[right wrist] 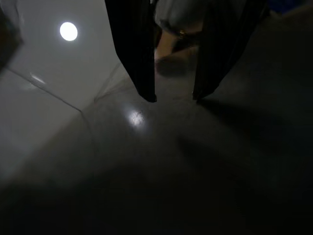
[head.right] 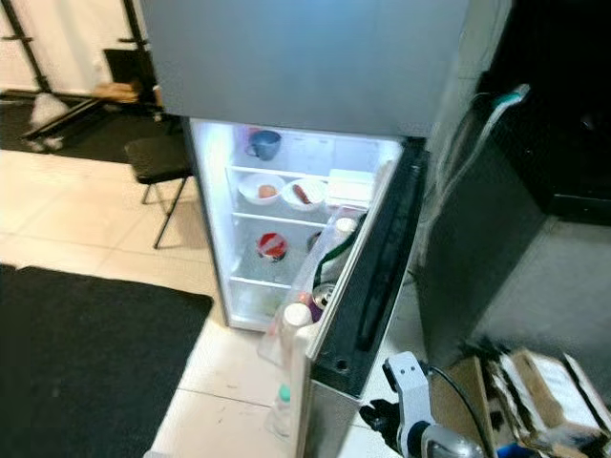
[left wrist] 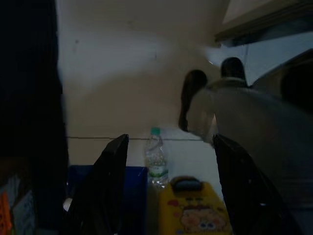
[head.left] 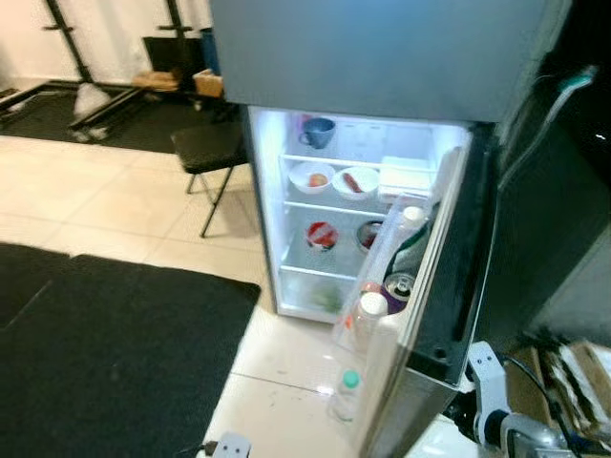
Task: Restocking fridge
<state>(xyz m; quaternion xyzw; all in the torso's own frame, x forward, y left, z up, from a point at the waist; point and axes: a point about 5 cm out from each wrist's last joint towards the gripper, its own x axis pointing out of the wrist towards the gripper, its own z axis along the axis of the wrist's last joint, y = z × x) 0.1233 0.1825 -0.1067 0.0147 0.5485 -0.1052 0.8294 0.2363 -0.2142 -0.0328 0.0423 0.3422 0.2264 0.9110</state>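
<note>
The fridge (head.left: pixel 382 57) stands ahead with its lower door (head.left: pixel 449 277) swung open to the right and the inside lit. Its shelves hold a blue mug (head.left: pixel 318 131), two white bowls (head.left: pixel 312 176) with food and a white box (head.left: pixel 406 175). The door rack carries bottles (head.left: pixel 370 310) and a can (head.left: pixel 398 286). A clear water bottle with a green cap (head.left: pixel 347 393) stands on the floor by the door. In the left wrist view my left gripper (left wrist: pixel 171 139) is open, and that bottle (left wrist: pixel 156 157) shows between its fingers, farther off. My right gripper (right wrist: pixel 173 95) hangs open at the outer face of the fridge door.
A yellow cartoon-printed pack (left wrist: pixel 198 211) and a blue box (left wrist: pixel 115 188) lie close under the left gripper. A black chair (head.left: pixel 210 151) stands left of the fridge and a black mat (head.left: pixel 105 353) covers the floor at left. Cardboard boxes (head.right: pixel 539 391) sit at the lower right.
</note>
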